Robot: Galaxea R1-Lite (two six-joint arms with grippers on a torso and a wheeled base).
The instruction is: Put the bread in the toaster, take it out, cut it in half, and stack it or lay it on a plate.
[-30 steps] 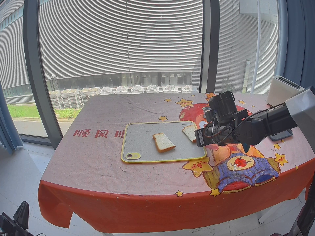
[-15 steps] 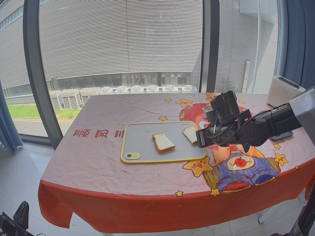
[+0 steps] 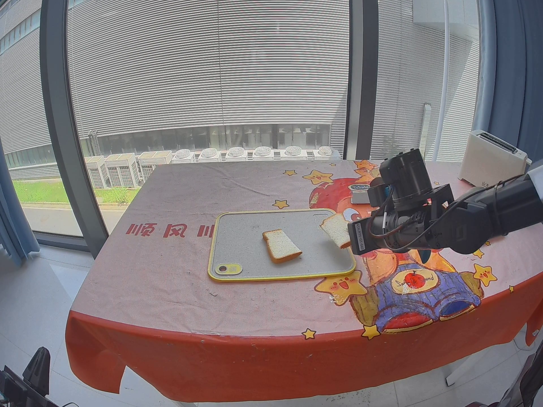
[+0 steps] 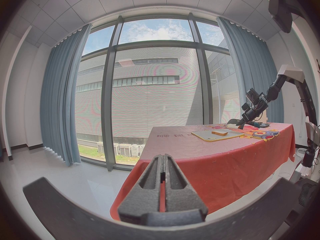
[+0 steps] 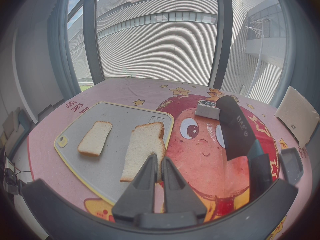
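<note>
Two halves of a bread slice are at the grey, yellow-rimmed cutting board. One bread half lies flat near the board's middle. The other bread half hangs tilted just above the board's right edge, and my right gripper is shut on its near edge. The white toaster stands at the table's far right corner. My left gripper is shut on nothing, low beside the table, well off its left end.
A knife with a black blade and teal handle lies on the cloth right of the board, under my right arm. A small white block sits behind it. A dark grey tray lies near the toaster.
My right gripper has risen and drawn to the right, taking the right bread half up off the board's edge. The other half has stayed put.
</note>
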